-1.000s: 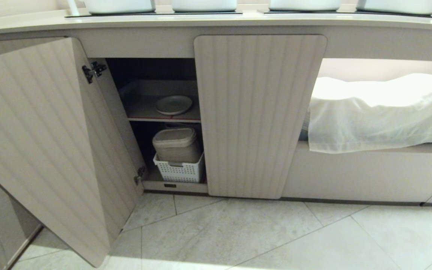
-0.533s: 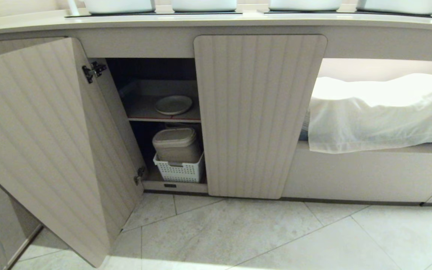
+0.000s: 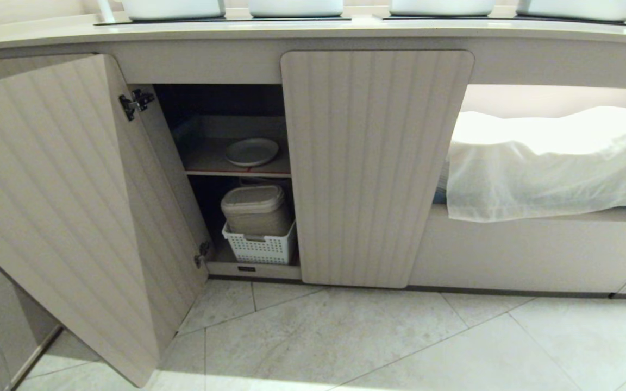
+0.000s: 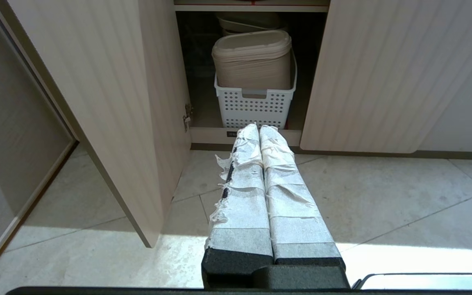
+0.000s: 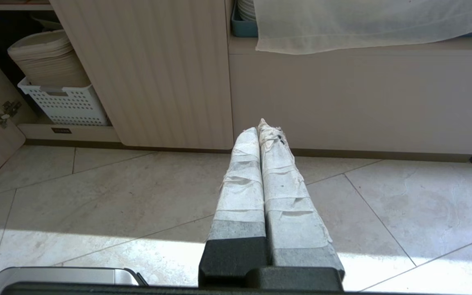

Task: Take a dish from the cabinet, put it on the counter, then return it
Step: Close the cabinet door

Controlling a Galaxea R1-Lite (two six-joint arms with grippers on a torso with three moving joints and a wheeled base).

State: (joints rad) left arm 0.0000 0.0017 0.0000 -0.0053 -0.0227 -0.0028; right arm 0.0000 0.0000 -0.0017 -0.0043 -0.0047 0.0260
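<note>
No readable writing anywhere: a small dark label [image 3: 246,269] sits on the cabinet's bottom front rail, text too small to make out.

The plate [image 3: 252,151] is plain off-white, round, matte, w/ a low raised rim. It lies flat on the upper shelf [image 3: 210,161] inside the cabinet [image 3: 377,163], near the shelf's red front edge, partly tucked behind the closed right door. Nothing touches it.

Cabinet is beige w/ vertically fluted, round-cornered doors; the left door [image 3: 63,206] is swung wide open, interior dark. Below the shelf, a white perforated basket [image 3: 261,248] holds a beige lidded container [image 3: 256,209].

The table [image 3: 313,30] runs across the top, cream w/ a thick rounded edge; white vessels stand on dark panels at its back. To the right, a white cloth [image 3: 549,163] drapes over an open compartment.

Left gripper [image 4: 259,129] hangs low over the tiled floor [image 3: 400,342], pointing at the basket, well short of the cabinet; fingers [image 4: 244,180] pressed together, wrapped in white tape, holding nothing. Right gripper [image 5: 263,129] is likewise low over the floor, facing the closed door and the unit beside it; fingers [image 5: 281,180] pressed together, empty. Neither arm shows in the head view.
</note>
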